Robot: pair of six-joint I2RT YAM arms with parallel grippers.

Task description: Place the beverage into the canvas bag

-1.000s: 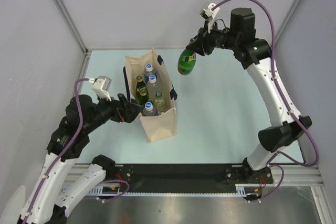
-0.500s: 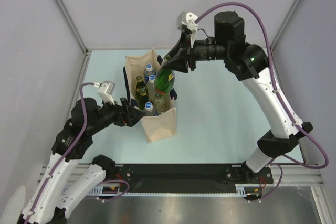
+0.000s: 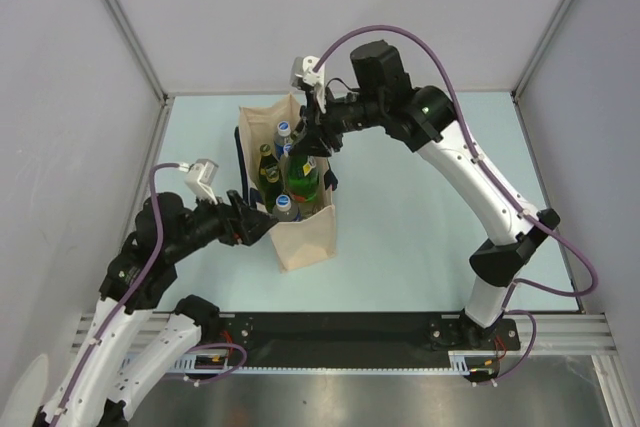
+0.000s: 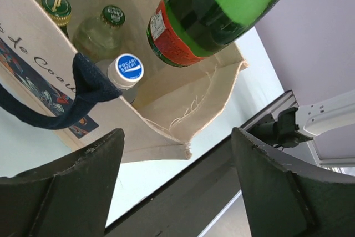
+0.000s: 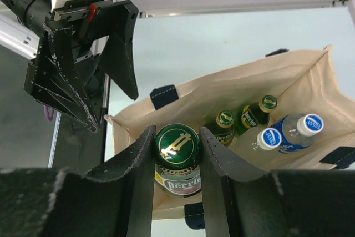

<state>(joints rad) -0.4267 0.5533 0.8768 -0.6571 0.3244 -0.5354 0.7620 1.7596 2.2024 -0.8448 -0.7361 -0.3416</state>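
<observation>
The canvas bag (image 3: 303, 239) stands upright and open mid-table, with navy handles. My right gripper (image 3: 312, 133) is shut on the neck of a green Perrier bottle (image 3: 302, 176) and holds it upright over the bag's mouth, its base at about rim height. In the right wrist view the fingers (image 5: 176, 137) clamp the green cap, with the bottle (image 5: 178, 180) and the bag (image 5: 233, 90) below. My left gripper (image 3: 250, 219) is open beside the bag's near left corner. In the left wrist view (image 4: 177, 132) its jaws stand wide, with the bag (image 4: 150, 131) and the bottle (image 4: 222, 9) ahead.
Several bottles stand inside the bag: clear ones with blue caps (image 3: 284, 130) and green glass ones (image 3: 268, 169). A Pocari Sweat cap (image 4: 128, 67) sits next to a navy handle (image 4: 83, 84). A black rail (image 3: 330, 327) runs along the table's near edge.
My right arm has swung left with the green bottle, from right of the bag to over its mouth, and turned it upright. My left gripper has shifted slightly by the bag.
</observation>
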